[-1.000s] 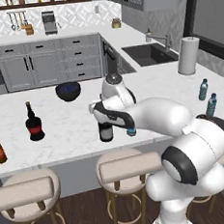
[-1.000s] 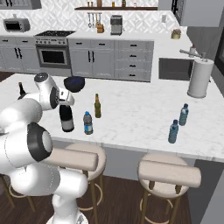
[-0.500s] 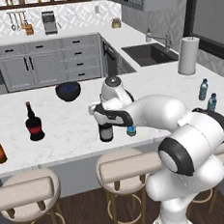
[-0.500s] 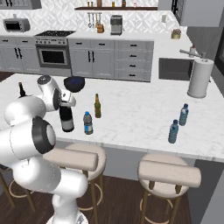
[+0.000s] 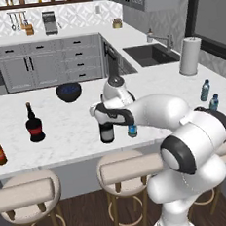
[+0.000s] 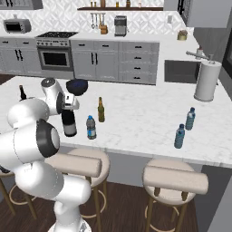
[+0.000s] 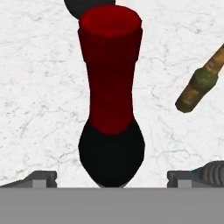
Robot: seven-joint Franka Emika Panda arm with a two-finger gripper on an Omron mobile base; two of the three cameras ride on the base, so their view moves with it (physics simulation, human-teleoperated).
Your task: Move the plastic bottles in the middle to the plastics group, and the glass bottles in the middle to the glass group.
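Wine bottle [image 7: 111, 87] between claw [image 7: 111, 177] tips (untouched)

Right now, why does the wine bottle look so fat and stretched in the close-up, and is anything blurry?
Hand view: the tall dark wine bottle with red neck foil looms because the camera looks down its neck from close above; its edges are soft. Left base view: the same bottle looks slim under the open claw, lighting even, no glare.
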